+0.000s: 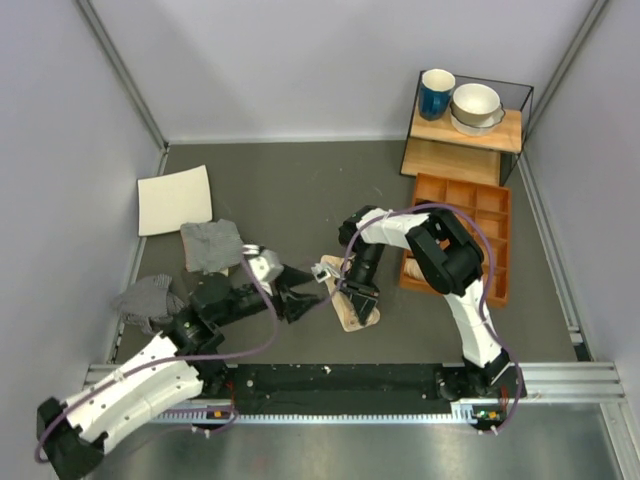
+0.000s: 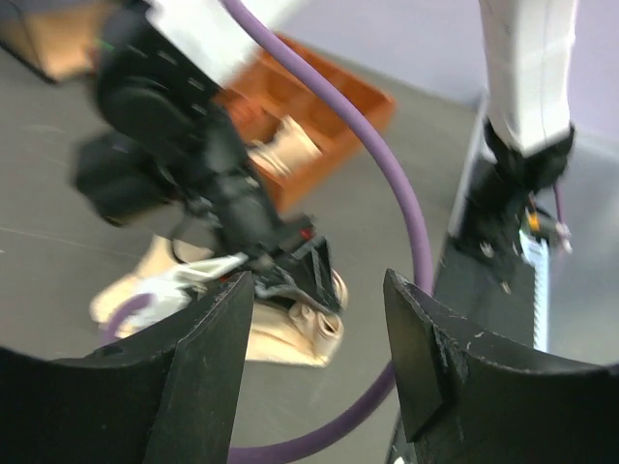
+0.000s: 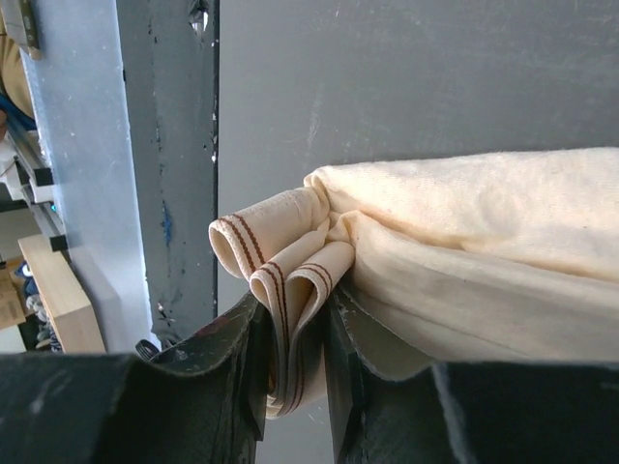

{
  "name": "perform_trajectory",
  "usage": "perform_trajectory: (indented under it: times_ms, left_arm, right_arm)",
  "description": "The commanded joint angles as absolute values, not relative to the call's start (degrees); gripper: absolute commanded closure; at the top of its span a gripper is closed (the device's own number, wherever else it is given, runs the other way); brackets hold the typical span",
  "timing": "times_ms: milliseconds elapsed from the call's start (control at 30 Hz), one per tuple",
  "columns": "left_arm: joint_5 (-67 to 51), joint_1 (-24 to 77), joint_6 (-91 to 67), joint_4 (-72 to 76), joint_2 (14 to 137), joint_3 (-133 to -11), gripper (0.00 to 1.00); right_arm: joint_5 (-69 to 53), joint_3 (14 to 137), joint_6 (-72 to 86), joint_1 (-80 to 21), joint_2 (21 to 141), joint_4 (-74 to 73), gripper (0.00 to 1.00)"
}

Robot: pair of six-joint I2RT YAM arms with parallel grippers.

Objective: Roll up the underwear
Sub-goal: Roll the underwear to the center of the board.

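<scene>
The underwear [image 1: 352, 310] is a pale peach-beige bundle lying on the dark table near the front edge. My right gripper [image 1: 362, 297] reaches down onto it. In the right wrist view the gripper [image 3: 290, 324] is shut on the folded, brown-striped waistband, and the rest of the underwear [image 3: 474, 232] spreads out to the right. My left gripper [image 1: 305, 298] is just left of the bundle, pointing at it. In the left wrist view the left gripper [image 2: 319, 319] is open with nothing between its fingers, a short way from the underwear [image 2: 285, 340] and the right gripper [image 2: 290, 266].
Two grey cloths [image 1: 211, 245] [image 1: 148, 297] and a white paper sheet [image 1: 175, 199] lie to the left. An orange compartment tray [image 1: 460, 235] sits on the right, behind it a wooden shelf with a blue mug [image 1: 436, 92] and bowls [image 1: 476, 105]. A purple cable [image 2: 387, 164] loops nearby.
</scene>
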State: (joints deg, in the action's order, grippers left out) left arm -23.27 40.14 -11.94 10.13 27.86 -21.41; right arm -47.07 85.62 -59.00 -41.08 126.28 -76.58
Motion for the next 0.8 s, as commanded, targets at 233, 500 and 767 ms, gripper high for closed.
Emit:
perform_trajectory:
  times_ms: [233, 500, 767]
  left_arm:
    - [-7.8, 62.8, 1.1, 4.7, 49.1, -27.3, 0.35]
    - [22.0, 60.6, -9.6, -5.4, 31.2, -30.5, 0.06]
    - [22.6, 58.7, -18.8, -16.7, 18.0, -33.9, 0.01]
  right_arm:
    - [-49.0, 87.3, -61.0, -40.3, 126.6, -77.2, 0.72]
    - [-48.8, 87.3, -61.0, -40.4, 126.4, -77.1, 0.71]
    - [-48.7, 87.2, -60.6, -40.3, 126.4, -76.7, 0.71]
